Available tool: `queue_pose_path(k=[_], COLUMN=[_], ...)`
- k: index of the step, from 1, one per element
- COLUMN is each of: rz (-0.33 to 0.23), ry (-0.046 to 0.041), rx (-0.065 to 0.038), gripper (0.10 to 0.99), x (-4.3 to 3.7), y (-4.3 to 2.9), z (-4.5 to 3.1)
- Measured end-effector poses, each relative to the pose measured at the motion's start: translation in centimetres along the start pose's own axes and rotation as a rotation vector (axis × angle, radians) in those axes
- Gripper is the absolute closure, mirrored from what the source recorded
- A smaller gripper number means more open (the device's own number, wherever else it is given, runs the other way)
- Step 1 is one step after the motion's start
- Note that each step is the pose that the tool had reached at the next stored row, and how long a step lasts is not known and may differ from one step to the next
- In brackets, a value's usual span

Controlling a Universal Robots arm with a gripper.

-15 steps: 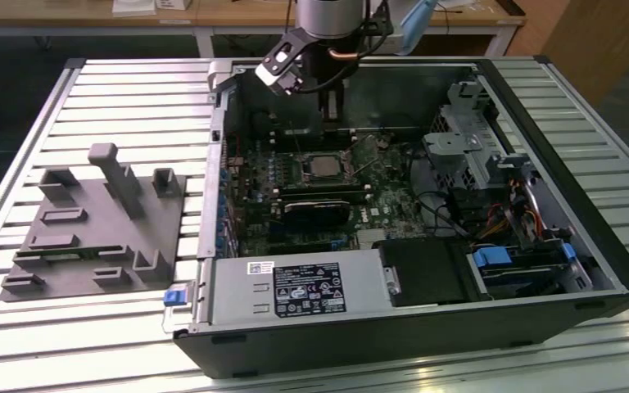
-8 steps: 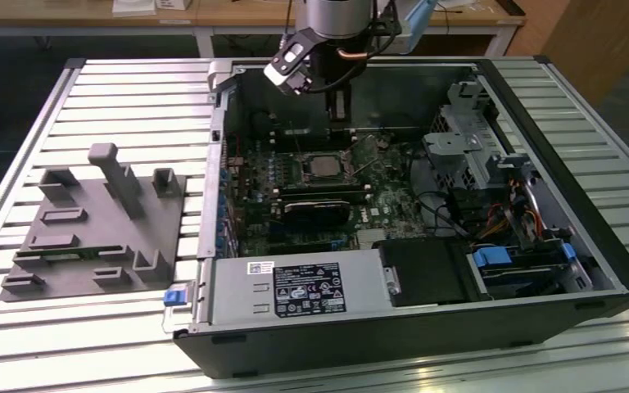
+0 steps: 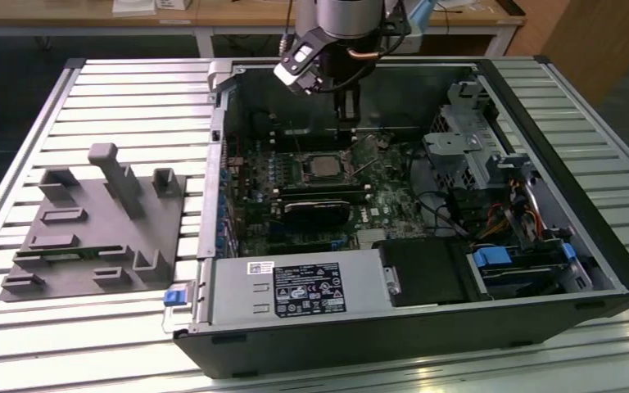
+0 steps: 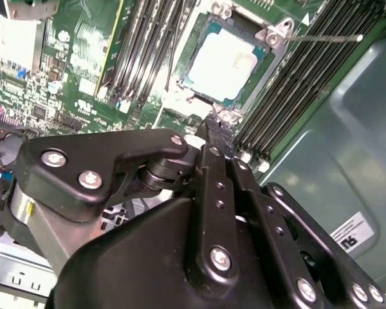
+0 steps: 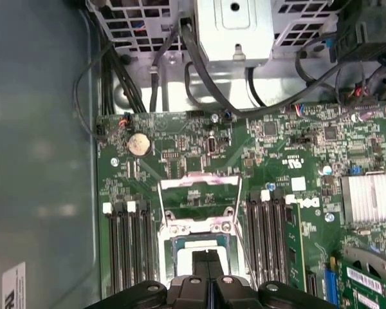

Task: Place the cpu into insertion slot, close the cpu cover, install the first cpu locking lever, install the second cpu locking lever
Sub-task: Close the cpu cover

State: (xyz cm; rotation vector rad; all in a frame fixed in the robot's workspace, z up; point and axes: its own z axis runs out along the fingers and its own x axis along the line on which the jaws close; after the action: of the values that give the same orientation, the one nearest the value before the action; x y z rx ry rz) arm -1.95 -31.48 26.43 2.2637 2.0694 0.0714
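Observation:
The cpu (image 4: pixel 222 64), a silvery square chip, lies flat in the insertion slot (image 5: pixel 169 254) on the green board; it also shows in the exterior view (image 3: pixel 320 169). The cpu cover (image 5: pixel 199 184), a thin silver frame, stands tipped open on the far side of the slot. A thin wire locking lever (image 4: pixel 321 38) sticks out free beside the socket, and another lever (image 5: pixel 159 206) runs along the cover's side. My gripper (image 5: pixel 209 261) hangs just above the cpu's near edge, inside the case (image 3: pixel 344 123). Its dark fingers (image 4: pixel 215 132) are shut together with nothing between them.
Long black memory slots (image 5: pixel 128 244) flank the socket on both sides. Cables (image 5: pixel 206 84) and a metal drive cage (image 3: pixel 468 155) sit beyond it, a finned heat sink (image 5: pixel 370 196) to one side. A grey fixture block (image 3: pixel 96 221) lies on the table at the exterior view's left.

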Motion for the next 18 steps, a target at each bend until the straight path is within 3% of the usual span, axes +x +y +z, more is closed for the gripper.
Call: queue_pose_path(k=[18], rz=[0.0], ry=[-0.0001], rx=[0.0], gripper=[0.98], x=[0.24], y=[2.6], z=[0.22])
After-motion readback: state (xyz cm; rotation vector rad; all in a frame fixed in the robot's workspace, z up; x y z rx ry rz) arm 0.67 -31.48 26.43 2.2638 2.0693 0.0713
